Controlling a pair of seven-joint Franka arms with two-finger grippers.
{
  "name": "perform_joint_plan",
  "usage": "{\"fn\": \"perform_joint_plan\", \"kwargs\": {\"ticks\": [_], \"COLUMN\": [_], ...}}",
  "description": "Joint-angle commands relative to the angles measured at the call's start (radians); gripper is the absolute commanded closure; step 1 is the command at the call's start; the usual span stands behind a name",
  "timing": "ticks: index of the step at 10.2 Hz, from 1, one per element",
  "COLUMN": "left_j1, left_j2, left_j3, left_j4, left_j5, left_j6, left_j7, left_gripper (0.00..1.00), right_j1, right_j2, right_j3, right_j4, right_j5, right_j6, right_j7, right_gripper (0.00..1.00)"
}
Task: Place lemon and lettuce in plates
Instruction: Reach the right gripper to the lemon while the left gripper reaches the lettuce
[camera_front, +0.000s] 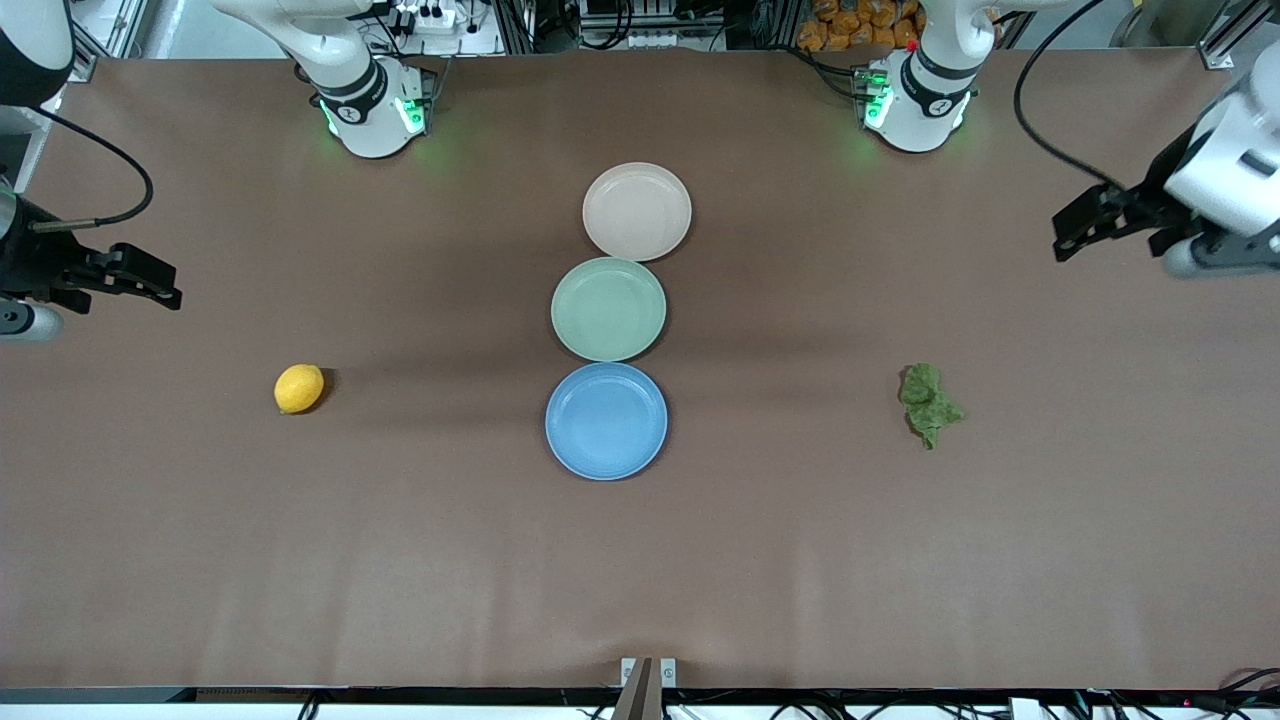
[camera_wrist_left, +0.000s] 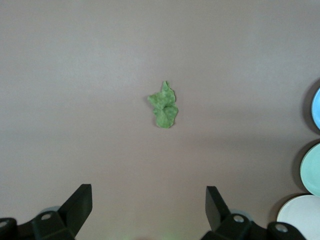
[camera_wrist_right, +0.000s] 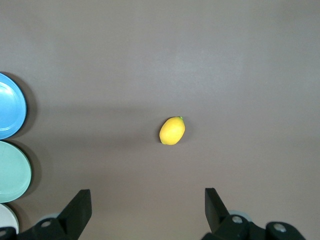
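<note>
- Right tool (camera_front: 160, 285): black two-finger tool at the right arm's end of the brown matte counter (camera_front: 400, 550), hanging in the air with its jaws spread wide and nothing between them. Its wrist view looks straight down on the fruit, and the arm is in motion.
- Lemon (camera_front: 299, 388): small oval yellow fruit with smooth skin, lying alone on the counter, toward the right arm's end and well apart from the plates. Level with the blue plate in the front view.
- Pale pink-beige round shallow plate (camera_front: 637, 211): farthest of three from the front camera, empty.
- Mint green round plate (camera_front: 608, 308): between the other two, touching or nearly touching both; empty. Judged not a target.
- Light blue round shallow plate (camera_front: 606, 421): nearest the front camera, empty. The three form a line down the counter's middle, likely so either arm can reach them.
- Lettuce (camera_front: 929, 402): small ruffled dark green leaf piece, lying flat on the counter toward the left arm's end, well apart from the plates.
- Left tool (camera_front: 1075, 235): black two-finger tool, jaws fully apart and empty, up over the counter's edge at the left arm's end; its wrist camera centres the leaf.
- Judgement: neither pick has begun.
</note>
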Motion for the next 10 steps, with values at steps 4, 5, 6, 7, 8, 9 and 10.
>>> {"fn": "perform_joint_plan", "kwargs": {"ticks": [4, 5, 6, 7, 8, 9, 10], "left_j1": [-0.005, -0.011, -0.011, -0.011, -0.008, -0.007, -0.008], "left_j2": [0.078, 0.110, 0.127, 0.158, 0.198, 0.230, 0.259], "left_j3": [-0.015, -0.013, -0.010, -0.010, -0.009, -0.009, -0.005], "left_j4": [-0.252, -0.284, -0.326, -0.341, -0.344, -0.367, -0.398], "left_j5": [-0.002, 0.008, 0.011, 0.011, 0.011, 0.011, 0.012], "left_j6": [0.256, 0.314, 0.383, 0.425, 0.450, 0.500, 0.564], "left_j7": [0.014, 0.016, 0.016, 0.014, 0.014, 0.014, 0.016], "left_gripper": [0.00, 0.00, 0.00, 0.00, 0.00, 0.00, 0.00], "right_j1": [-0.082, -0.101, -0.110, -0.110, -0.110, -0.108, -0.104], "right_j2": [0.103, 0.109, 0.126, 0.155, 0.185, 0.201, 0.212], "right_j3": [-0.016, -0.016, -0.016, -0.016, -0.016, -0.016, -0.016], "right_j4": [-0.205, -0.289, -0.343, -0.363, -0.383, -0.421, -0.458], "right_j5": [-0.012, -0.003, -0.003, -0.003, -0.002, 0.003, 0.003], "right_j6": [0.280, 0.392, 0.469, 0.494, 0.521, 0.580, 0.644], "right_j7": [0.031, 0.043, 0.077, 0.127, 0.152, 0.155, 0.181], "right_gripper": [0.00, 0.00, 0.00, 0.00, 0.00, 0.00, 0.00]}}
